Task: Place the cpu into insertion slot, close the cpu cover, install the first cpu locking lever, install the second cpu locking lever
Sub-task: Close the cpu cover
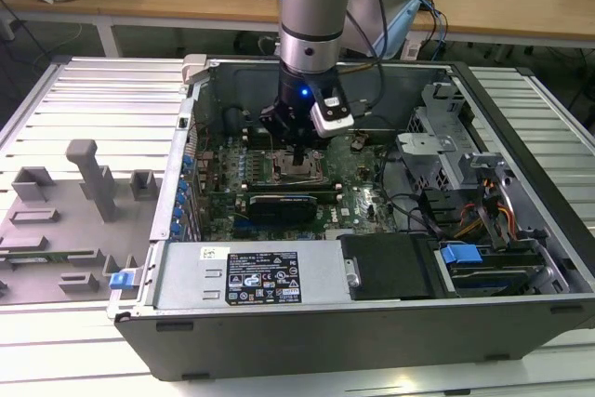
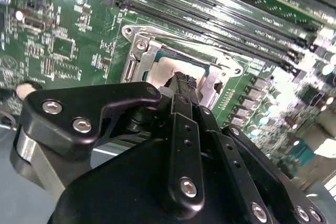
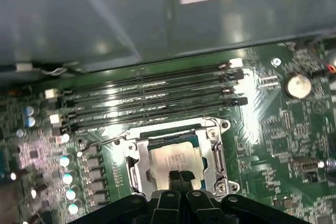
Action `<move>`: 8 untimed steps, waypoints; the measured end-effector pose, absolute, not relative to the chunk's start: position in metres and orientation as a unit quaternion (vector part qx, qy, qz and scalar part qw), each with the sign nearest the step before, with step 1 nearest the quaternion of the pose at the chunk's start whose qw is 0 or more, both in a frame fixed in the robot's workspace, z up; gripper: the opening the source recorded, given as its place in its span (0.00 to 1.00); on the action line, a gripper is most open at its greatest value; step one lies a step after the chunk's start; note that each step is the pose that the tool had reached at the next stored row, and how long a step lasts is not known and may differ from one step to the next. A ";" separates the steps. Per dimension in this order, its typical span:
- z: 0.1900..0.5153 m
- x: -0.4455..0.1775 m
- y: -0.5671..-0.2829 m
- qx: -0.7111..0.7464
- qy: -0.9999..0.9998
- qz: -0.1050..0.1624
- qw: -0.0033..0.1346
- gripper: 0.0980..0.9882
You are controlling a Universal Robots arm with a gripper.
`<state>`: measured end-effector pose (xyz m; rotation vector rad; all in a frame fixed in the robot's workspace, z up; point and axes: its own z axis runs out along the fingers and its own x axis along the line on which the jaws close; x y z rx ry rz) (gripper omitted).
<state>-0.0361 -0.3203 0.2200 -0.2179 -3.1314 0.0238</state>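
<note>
On the exterior view's left, grey plastic fixture blocks [image 1: 88, 174] stand on the slatted metal table [image 1: 84, 90]. Next to them lies the open computer case [image 1: 372, 341]. It has a row of blue tabs [image 1: 179, 197] along one inner wall and a labelled power supply [image 1: 246, 276] at the near edge. In the middle, the arm [image 1: 311, 6] reaches straight down into the case. The gripper [image 1: 304, 157] hangs low over the green motherboard [image 1: 358, 192], right above the insertion slot [image 1: 279, 172]. Toward the exterior view's right sits the drive cage [image 1: 465, 183], with a blue clip [image 1: 460, 255] nearer the front.

In the first wrist view, the cpu [image 3: 170, 156] sits in the slot with its silver top up. The cpu cover [image 3: 216, 150] lies flat around it, its window framing the chip. The 2 fingers [image 3: 174, 179] are pressed together with nothing between them. Their tips are at the edge of the chip's top, and I cannot tell whether they touch it. A thin wire lever [image 3: 163, 126] runs along the side of the socket that faces the long black memory slots [image 3: 147, 95]. I cannot tell whether it is latched. A round coin battery [image 3: 296, 85] sits well apart on the board. In the second wrist view, the joined fingertips likewise end over the chip inside the cover's window.
</note>
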 end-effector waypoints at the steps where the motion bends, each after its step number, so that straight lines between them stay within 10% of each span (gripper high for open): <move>1: 0.220 -0.036 -0.320 -0.060 -0.998 0.008 0.001 0.01; 8: 0.220 -0.040 -0.320 -0.006 -1.000 0.008 0.000 0.01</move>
